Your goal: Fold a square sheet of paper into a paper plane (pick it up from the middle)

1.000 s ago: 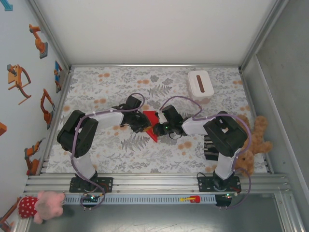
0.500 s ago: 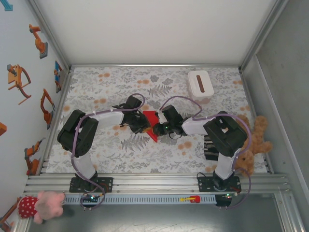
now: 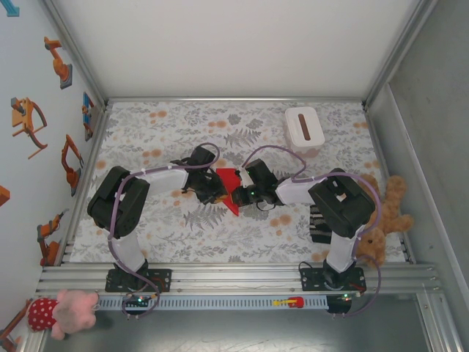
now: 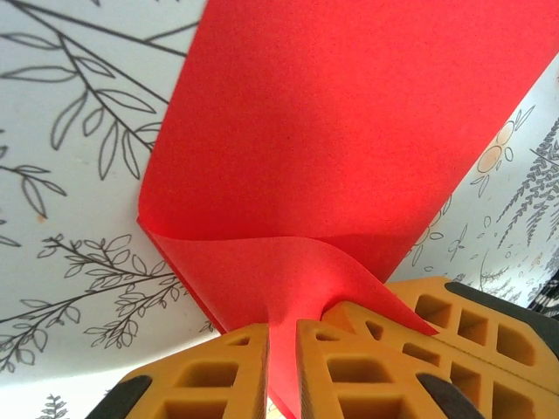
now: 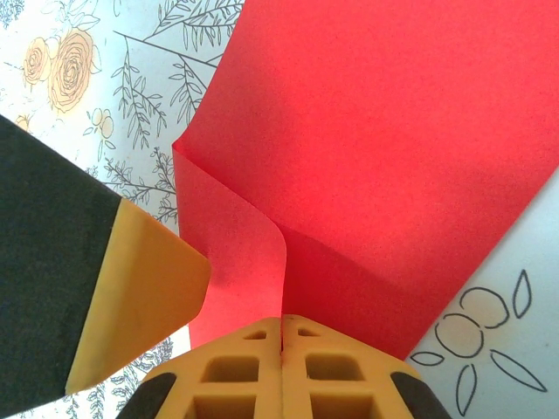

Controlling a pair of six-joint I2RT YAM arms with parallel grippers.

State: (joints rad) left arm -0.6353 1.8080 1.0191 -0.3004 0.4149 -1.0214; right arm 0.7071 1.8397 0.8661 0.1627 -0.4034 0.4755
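The square sheet of paper (image 3: pixel 230 182) is bright red and creased to a triangular outline, held just above the floral table mat between both grippers. My left gripper (image 3: pixel 217 189) comes from the left and is slightly open around a raised fold of the paper (image 4: pixel 349 131); its orange fingers (image 4: pixel 210 375) have the sheet between them with a small gap to spare. My right gripper (image 3: pixel 242 194) comes from the right, jaws pressed together (image 5: pixel 281 336) on a curled edge of the paper (image 5: pixel 402 157). The two grippers almost touch: a left finger (image 5: pixel 148 288) shows beside the right jaws.
A white box (image 3: pixel 304 127) with a dark slot stands at the back right of the mat. A brown teddy (image 3: pixel 385 220) lies off the mat's right edge, a dark object (image 3: pixel 320 224) beside the right arm. A pink plush (image 3: pixel 62 308) lies at the near left rail.
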